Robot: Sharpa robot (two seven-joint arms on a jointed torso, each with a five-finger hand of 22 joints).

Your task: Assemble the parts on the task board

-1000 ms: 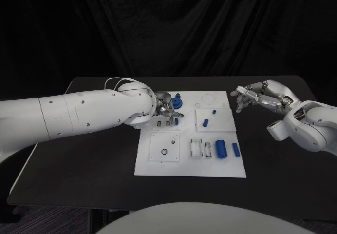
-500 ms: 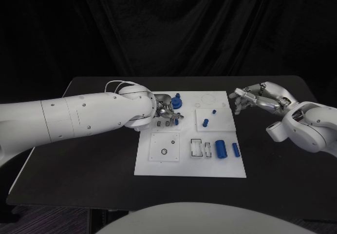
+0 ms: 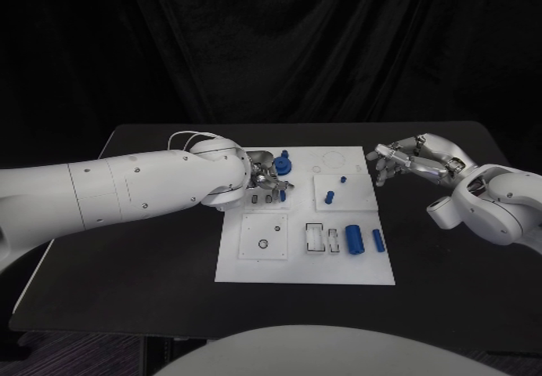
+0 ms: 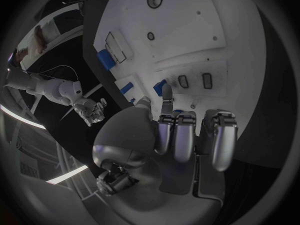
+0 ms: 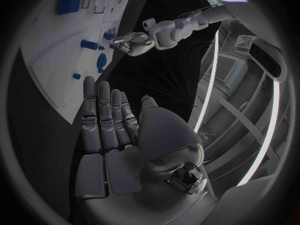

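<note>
While the left hand [image 3: 265, 174] hovers, blue parts [image 3: 285, 164] lie just beside.

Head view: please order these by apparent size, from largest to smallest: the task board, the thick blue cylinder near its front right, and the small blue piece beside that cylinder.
1. task board, by far the largest.
2. thick blue cylinder.
3. small blue piece, of similar length but clearly thinner.

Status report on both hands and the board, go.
Left hand over the board's far left corner by the blue parts, grip unclear. Right hand open, off the far right edge. Nothing blocking.
</note>
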